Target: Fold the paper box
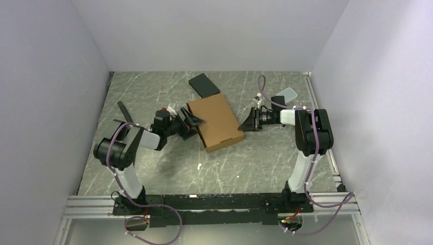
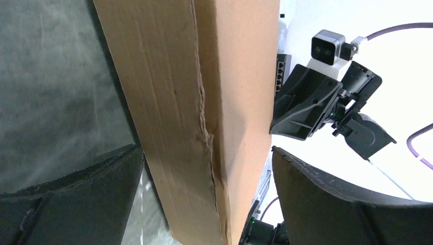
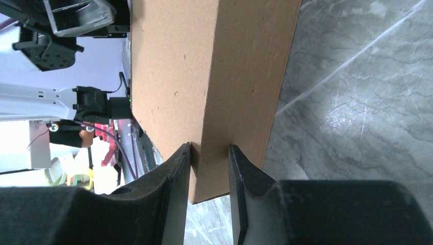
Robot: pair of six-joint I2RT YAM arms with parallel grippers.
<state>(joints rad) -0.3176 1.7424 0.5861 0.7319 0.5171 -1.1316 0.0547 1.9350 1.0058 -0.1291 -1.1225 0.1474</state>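
The paper box (image 1: 217, 120) lies closed on the table as a flat brown cardboard box, set at an angle. My left gripper (image 1: 191, 122) is open at its left edge. In the left wrist view the box's side (image 2: 204, 102) stands between the wide-apart fingers (image 2: 207, 173), with a gap on each side. My right gripper (image 1: 248, 122) is at the box's right corner. In the right wrist view its fingers (image 3: 209, 158) are close together with the box's corner (image 3: 224, 76) filling the gap between them.
A flat black slab (image 1: 204, 85) lies just behind the box. A small translucent container (image 1: 287, 94) sits at the back right, behind the right arm. Grey walls close in the marbled table (image 1: 255, 163) on three sides.
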